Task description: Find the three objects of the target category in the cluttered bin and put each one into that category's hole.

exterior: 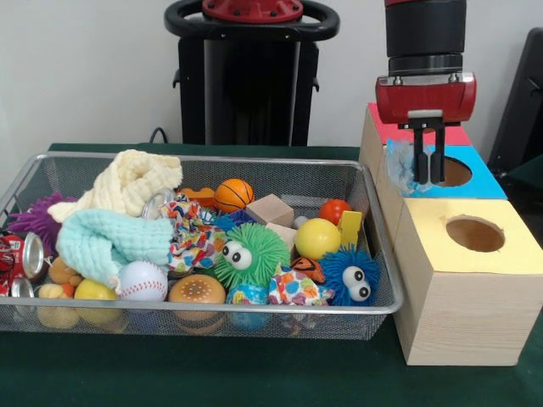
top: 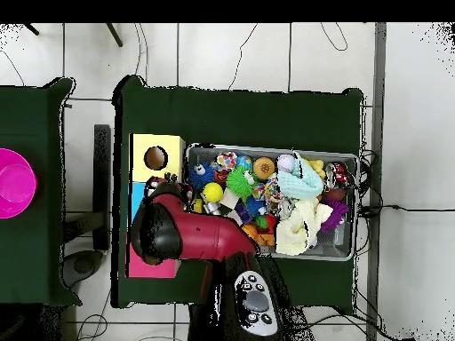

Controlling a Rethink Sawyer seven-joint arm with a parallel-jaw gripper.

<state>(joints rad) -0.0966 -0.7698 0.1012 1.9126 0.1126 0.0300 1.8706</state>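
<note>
The cluttered bin (exterior: 377, 246) sat at the left of the front view, filled with toys: a baseball (exterior: 142, 281), a green fuzzy creature (exterior: 249, 255), a yellow ball (exterior: 317, 238) and a blue fuzzy creature (exterior: 351, 275). To its right stood the red-topped box (exterior: 379, 124); its hole was hidden behind my body. My gripper (exterior: 430, 165) hung over the blue-faced box (exterior: 484, 178), fingers nearly together, beside a pale crumpled item (exterior: 399, 167); I could not tell whether they clamped it.

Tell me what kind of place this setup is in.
Probably a robotics lab or test room: a green-covered table on a tiled floor with trailing cables holds a wire-mesh bin of toys and wooden sorting boxes, served by a pedestal-mounted arm's gripper.
</note>
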